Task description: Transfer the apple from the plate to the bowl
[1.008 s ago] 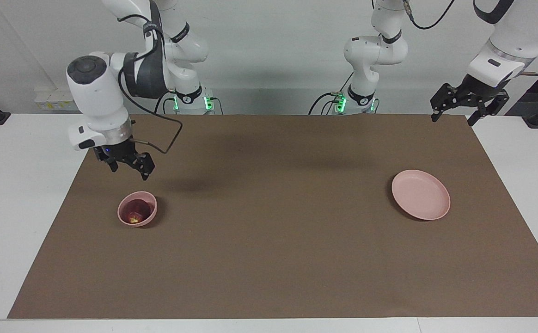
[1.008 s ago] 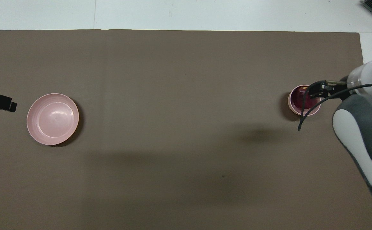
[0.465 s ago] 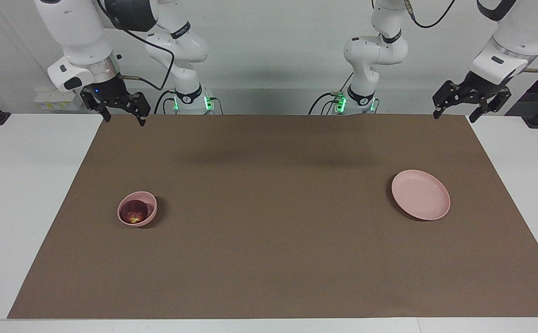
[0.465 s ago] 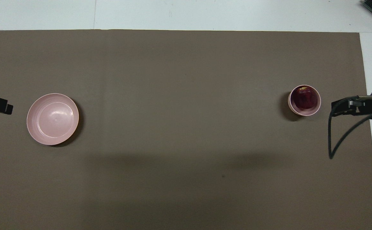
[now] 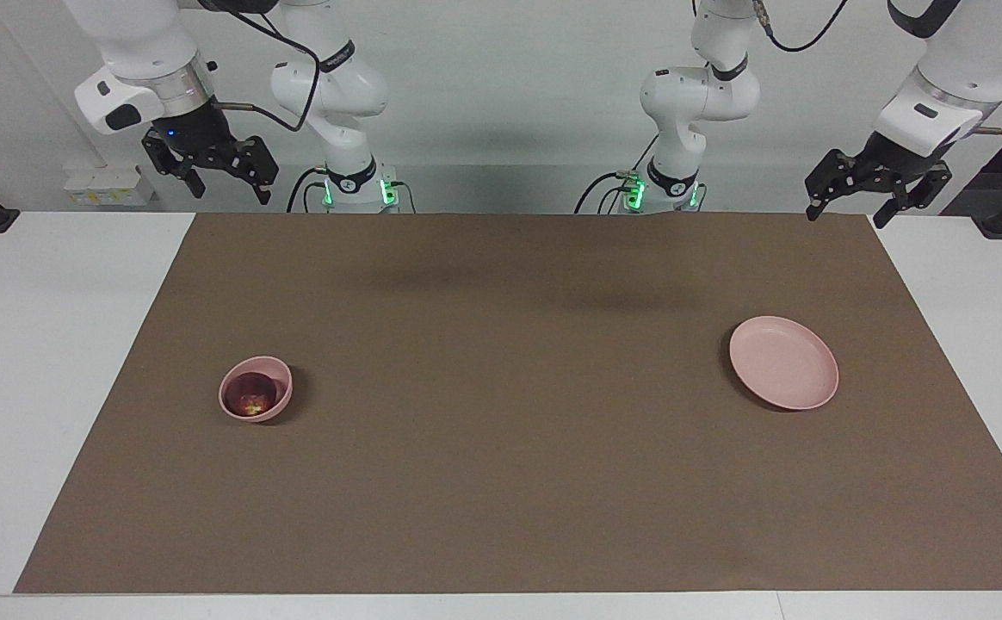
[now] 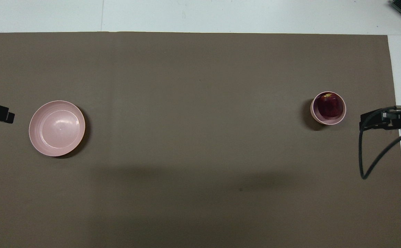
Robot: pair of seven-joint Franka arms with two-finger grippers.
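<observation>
Surface: brown mat point(image 5: 501, 482) on white table point(image 5: 45, 362), 2 arms at rest.
Facing view: apple point(image 5: 251, 398) in bowl point(image 5: 282, 379), toward right arm's end; plate point(image 5: 783, 362) bare; task looks done.
Right gripper point(image 5: 219, 175): raised, fingers apart, holds nothing.
Left gripper point(image 5: 845, 203): raised, fingers apart, empty, waits.
Overhead view: apple point(image 6: 329, 106) in bowl point(image 6: 328, 121); right gripper point(image 6: 376, 119) beside it, nearer arm.

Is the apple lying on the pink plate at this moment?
No, the apple sits inside the small pink bowl toward the right arm's end of the table, and the plate has nothing on it.
</observation>
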